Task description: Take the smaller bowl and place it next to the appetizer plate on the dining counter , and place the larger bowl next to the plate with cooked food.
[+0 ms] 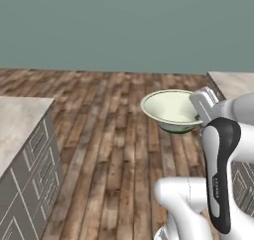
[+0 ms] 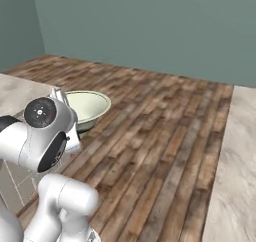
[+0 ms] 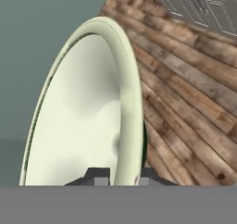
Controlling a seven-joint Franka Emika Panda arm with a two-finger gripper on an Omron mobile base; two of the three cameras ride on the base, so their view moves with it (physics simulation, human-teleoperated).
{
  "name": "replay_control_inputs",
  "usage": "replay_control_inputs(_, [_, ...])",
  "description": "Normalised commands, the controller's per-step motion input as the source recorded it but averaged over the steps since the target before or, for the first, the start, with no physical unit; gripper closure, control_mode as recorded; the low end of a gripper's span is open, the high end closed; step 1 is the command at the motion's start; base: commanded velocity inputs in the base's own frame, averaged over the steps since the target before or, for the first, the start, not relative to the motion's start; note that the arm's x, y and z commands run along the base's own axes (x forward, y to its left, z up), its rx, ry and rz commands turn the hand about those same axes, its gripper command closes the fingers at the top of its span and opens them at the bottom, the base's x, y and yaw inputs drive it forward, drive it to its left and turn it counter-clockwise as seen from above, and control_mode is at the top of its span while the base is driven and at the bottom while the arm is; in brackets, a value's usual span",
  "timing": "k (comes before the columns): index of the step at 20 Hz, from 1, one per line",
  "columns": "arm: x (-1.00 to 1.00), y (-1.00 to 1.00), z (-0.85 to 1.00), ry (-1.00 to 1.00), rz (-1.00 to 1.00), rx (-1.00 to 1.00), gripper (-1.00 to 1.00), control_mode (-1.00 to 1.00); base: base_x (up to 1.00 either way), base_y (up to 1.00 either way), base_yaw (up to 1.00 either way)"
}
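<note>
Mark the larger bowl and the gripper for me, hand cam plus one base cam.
larger bowl (image 1: 171, 106), left base view, pale inner wall.
larger bowl (image 3: 83, 121), hand view, inner surface.
gripper (image 3: 121, 177), hand view, midway between fingertips, clamped on the bowl's rim.

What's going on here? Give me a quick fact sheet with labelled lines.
held item: larger bowl, pale cream-green, carried in the air above the floor
gripper: gripper shut on the bowl's rim, one finger inside and one outside
bowl contents: empty
below: wooden floor
nearby: counter on the left, another counter on the right
background: teal wall
</note>
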Motion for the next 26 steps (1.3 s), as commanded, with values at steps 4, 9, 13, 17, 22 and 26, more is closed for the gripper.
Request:
replay_control_inputs(4, [0.00,0.00,0.00,0.00,0.00,0.00,1.00,1.00,1.00,0.00,0.05])
replay_control_inputs(9, [0.00,0.00,0.00,0.00,0.00,0.00,1.00,1.00,1.00,0.00,0.27])
replay_control_inputs(13, [0.00,0.00,0.00,0.00,0.00,0.00,1.00,1.00,1.00,-0.06,0.44])
replay_control_inputs(17, [0.00,0.00,0.00,0.00,0.00,0.00,1.00,1.00,1.00,-0.13,0.53])
replay_control_inputs(22, [0.00,0.00,0.00,0.00,0.00,0.00,1.00,1.00,1.00,-0.13,0.55])
replay_control_inputs(26, [0.00,0.00,0.00,0.00,0.00,0.00,1.00,1.00,1.00,-0.48,0.52])
